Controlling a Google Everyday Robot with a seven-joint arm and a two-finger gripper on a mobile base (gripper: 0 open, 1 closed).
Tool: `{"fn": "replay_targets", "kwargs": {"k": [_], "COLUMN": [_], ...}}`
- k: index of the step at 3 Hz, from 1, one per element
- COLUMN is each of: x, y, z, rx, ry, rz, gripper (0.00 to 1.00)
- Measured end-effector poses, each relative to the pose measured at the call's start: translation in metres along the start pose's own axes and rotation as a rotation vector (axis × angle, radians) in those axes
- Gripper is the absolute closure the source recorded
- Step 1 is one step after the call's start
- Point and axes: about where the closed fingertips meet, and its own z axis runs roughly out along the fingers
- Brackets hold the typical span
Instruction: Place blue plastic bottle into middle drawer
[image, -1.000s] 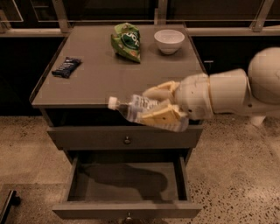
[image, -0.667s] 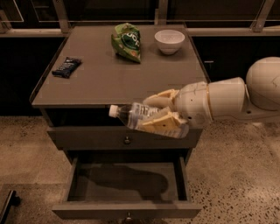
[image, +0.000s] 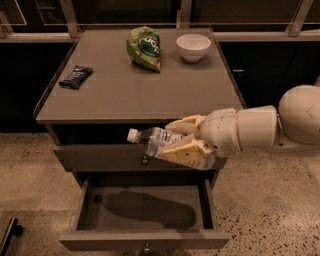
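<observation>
The blue plastic bottle (image: 156, 141) is clear with a white cap pointing left. It lies sideways in my gripper (image: 184, 139), whose pale fingers (image: 184, 150) are shut around its body. The gripper holds it in the air in front of the upper drawer (image: 100, 156), above the open middle drawer (image: 145, 209). The middle drawer is pulled out and its grey inside shows only a dark shadow. My white arm (image: 255, 127) reaches in from the right.
On the grey cabinet top (image: 125, 90) lie a green snack bag (image: 145, 47), a white bowl (image: 193, 47) and a dark packet (image: 76, 76). The upper drawer is closed, with a small knob (image: 145, 161). Speckled floor surrounds the cabinet.
The gripper with the bottle has moved down and a little to the right, now hanging lower in front of the upper drawer.
</observation>
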Motion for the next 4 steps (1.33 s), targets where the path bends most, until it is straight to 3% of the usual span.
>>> {"fn": "replay_targets", "kwargs": {"k": [2, 3, 4], "x": [0.131, 0.130, 0.153], "y": [0.019, 0.019, 0.020], "z": [0.044, 0.044, 0.054], "rx": [0.093, 0.092, 0.084], "ry": [-0.007, -0.007, 0.014], "rz": [0.232, 0.231, 0.290], "gripper": [1.00, 1.00, 1.00]}}
